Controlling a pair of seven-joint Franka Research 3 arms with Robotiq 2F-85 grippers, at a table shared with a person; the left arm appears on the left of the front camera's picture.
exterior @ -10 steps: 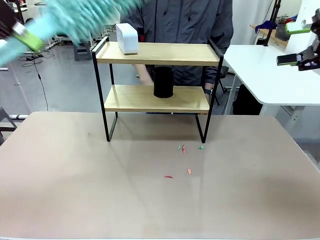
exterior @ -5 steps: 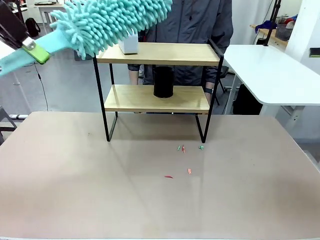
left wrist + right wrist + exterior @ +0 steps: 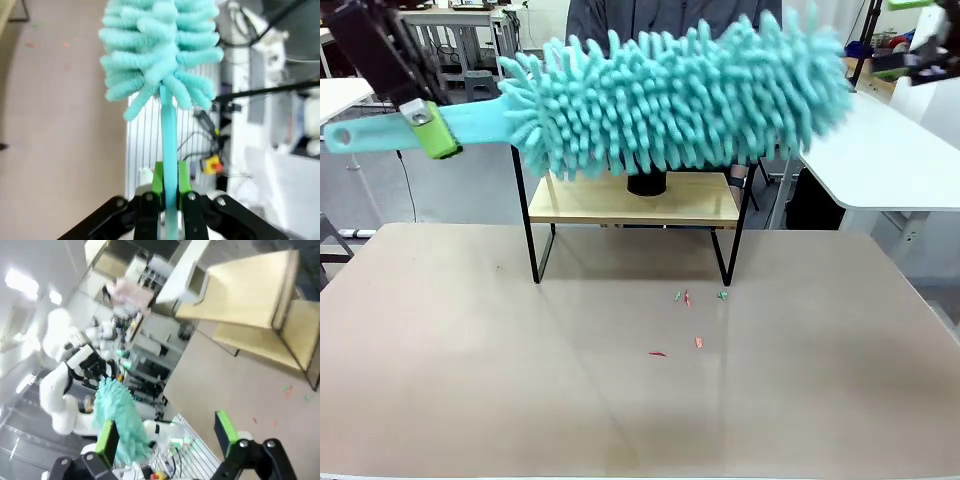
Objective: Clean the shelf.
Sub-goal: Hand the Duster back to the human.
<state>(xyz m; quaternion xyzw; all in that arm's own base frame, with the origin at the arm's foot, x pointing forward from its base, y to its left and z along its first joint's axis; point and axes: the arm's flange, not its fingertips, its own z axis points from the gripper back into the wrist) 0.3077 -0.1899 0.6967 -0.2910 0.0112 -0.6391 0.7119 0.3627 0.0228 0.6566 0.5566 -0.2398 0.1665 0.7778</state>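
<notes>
A big teal fluffy duster (image 3: 680, 95) stretches across the front view, hiding the upper board of the shelf (image 3: 630, 203). My left gripper (image 3: 425, 128) at the upper left is shut on the duster's handle. In the left wrist view the handle (image 3: 169, 150) runs up between the green pads (image 3: 158, 181) to the duster head (image 3: 160, 45). My right gripper (image 3: 908, 35) hangs open and blurred at the top right, holding nothing. The right wrist view looks past its spread fingers (image 3: 167, 432) at the shelf (image 3: 240, 295) and, farther off, the duster (image 3: 117, 412).
A black cylinder (image 3: 646, 184) stands on the lower board. A white box (image 3: 197, 280) sits on the upper board. Small red and green scraps (image 3: 686, 297) lie on the tan table in front of the shelf. A person (image 3: 660, 15) stands behind it. A white table (image 3: 880, 150) stands at the right.
The left arm has swung the duster rightward and nearer the camera, so it now covers the upper board and the white box. The right gripper has risen.
</notes>
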